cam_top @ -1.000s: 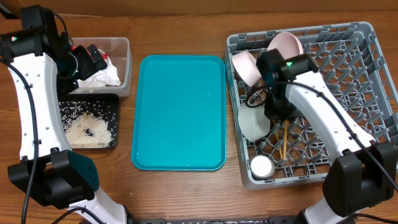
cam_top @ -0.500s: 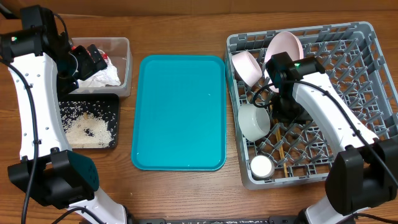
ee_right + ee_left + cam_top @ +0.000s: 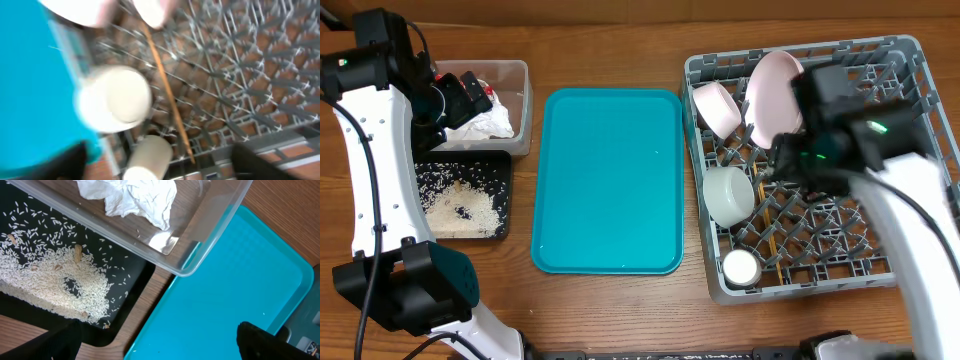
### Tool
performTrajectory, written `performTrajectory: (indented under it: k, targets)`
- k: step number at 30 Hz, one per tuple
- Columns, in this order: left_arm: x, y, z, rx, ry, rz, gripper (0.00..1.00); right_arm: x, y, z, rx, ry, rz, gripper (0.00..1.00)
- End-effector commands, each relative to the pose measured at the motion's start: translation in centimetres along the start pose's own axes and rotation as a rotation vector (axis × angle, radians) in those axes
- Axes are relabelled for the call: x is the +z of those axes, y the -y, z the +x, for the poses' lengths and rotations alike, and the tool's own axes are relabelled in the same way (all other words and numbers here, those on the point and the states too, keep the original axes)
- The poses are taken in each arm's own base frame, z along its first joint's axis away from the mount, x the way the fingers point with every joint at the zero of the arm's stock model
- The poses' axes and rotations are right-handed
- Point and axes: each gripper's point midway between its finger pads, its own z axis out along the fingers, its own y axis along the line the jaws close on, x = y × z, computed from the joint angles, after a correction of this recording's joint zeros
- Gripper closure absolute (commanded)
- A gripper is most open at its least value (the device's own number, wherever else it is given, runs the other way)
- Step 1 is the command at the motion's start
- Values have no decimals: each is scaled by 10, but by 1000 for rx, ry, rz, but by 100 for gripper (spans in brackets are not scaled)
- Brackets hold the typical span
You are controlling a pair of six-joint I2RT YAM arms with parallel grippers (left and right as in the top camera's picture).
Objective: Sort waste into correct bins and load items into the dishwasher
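The grey dishwasher rack [image 3: 920, 60] holds a pink plate [image 3: 772, 90], a pink bowl [image 3: 715, 108], a white bowl [image 3: 728, 195], a small white cup [image 3: 740, 267] and wooden chopsticks [image 3: 778, 250]. My right gripper [image 3: 790, 165], blurred by motion, hangs open over the rack; in the right wrist view a chopstick [image 3: 167, 100] lies loose on the lattice, free of the gripper [image 3: 160, 167]. My left gripper [image 3: 470, 95] stands open over the clear tub [image 3: 520, 100], which contains the crumpled napkin [image 3: 485, 125]. Rice [image 3: 460, 205] lies in the black tray [image 3: 505, 200].
A flat teal tray [image 3: 610, 180] lies between the bins and the rack. The left wrist view shows its corner [image 3: 235, 290] next to the tub's rim [image 3: 200, 245] and the black tray [image 3: 135, 280].
My right gripper opened and let go of the chopstick, then rose up and to the right. The chopstick now rests in the rack. The left arm has not moved.
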Motion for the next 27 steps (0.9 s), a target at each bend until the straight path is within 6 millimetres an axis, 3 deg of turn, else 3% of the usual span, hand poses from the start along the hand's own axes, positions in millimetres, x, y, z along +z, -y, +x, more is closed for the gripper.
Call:
performTrajectory:
  k: [1,9,13,16,19,23,27]
  targets:
    - [-11,2,-2,18,34,4,0,-42,-8,3,7,98,-130,0]
    - [-11,2,-2,18,34,4,0,-54,14,39,-1,25,-83,0]
    - [-11,2,-2,18,34,4,0,-60,19,-5,21,225,-37,0]
    - [-11,2,-2,18,34,4,0,-71,7,-39,-68,389,-89,0]
    - [-11,2,-2,18,34,4,0,-84,-2,-60,-103,542,-162,0]
    - [-11,2,-2,18,34,4,0,-84,5,-55,-72,668,-234,0]
    - [-11,2,-2,18,34,4,0,-56,28,-27,-28,789,-254,0]
